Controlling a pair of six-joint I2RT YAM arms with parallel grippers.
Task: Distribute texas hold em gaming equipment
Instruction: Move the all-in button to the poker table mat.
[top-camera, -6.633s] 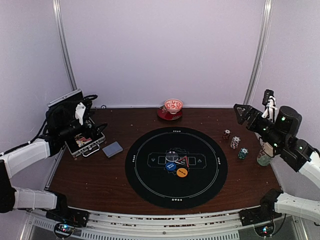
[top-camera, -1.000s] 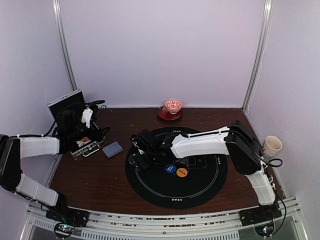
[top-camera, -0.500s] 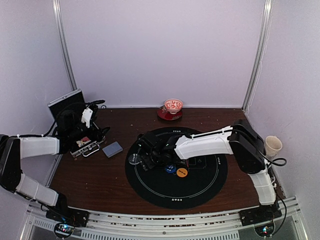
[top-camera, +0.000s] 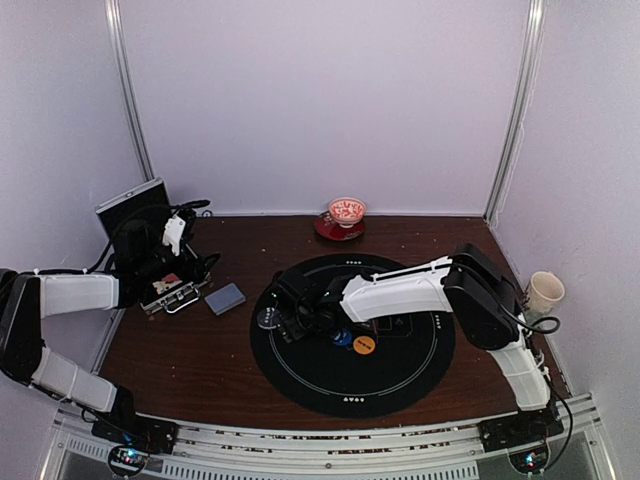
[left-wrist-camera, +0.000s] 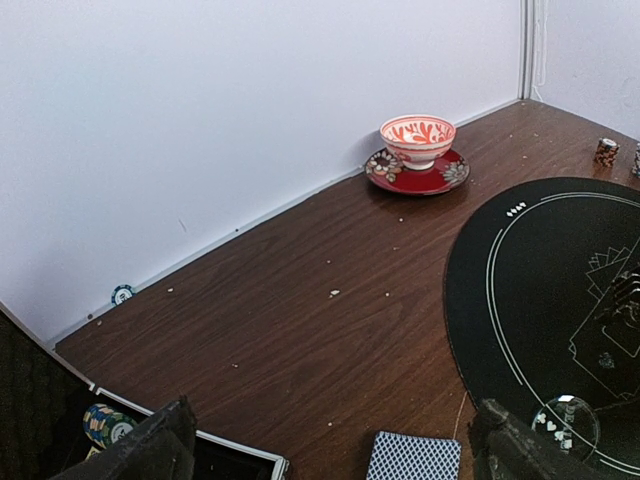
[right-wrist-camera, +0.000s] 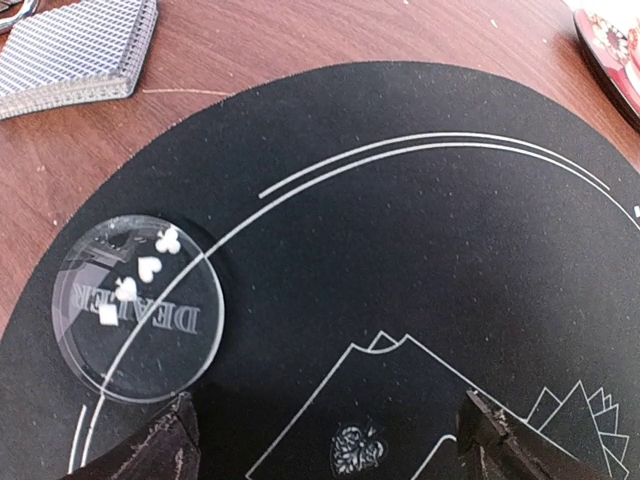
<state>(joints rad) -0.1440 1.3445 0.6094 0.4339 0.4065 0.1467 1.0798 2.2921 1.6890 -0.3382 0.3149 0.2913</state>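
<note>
A clear dealer disc (right-wrist-camera: 138, 308) with white suit marks lies flat on the left edge of the black mat (right-wrist-camera: 400, 220), free of any grip. My right gripper (right-wrist-camera: 325, 455) hovers open just to its right, and its left finger (right-wrist-camera: 150, 450) sits close to the disc's rim. From above, the disc (top-camera: 267, 318) is left of the right gripper (top-camera: 288, 310). Blue (top-camera: 343, 338) and orange (top-camera: 364, 345) discs rest mid-mat. The grey-blue card deck (top-camera: 225, 298) lies on the wood. My left gripper (left-wrist-camera: 330, 470) is open above the deck's (left-wrist-camera: 413, 458) left side.
An open black case (top-camera: 170, 292) holding chips (left-wrist-camera: 108, 425) stands at the far left. The red-and-white bowl (left-wrist-camera: 417, 140) on its saucer sits at the back wall. A chip stack (left-wrist-camera: 605, 150) stands right of the mat. A paper cup (top-camera: 543, 292) is at the right edge.
The right gripper has drawn back a little to the right, leaving the clear disc uncovered on the mat's left edge. The left arm has not moved.
</note>
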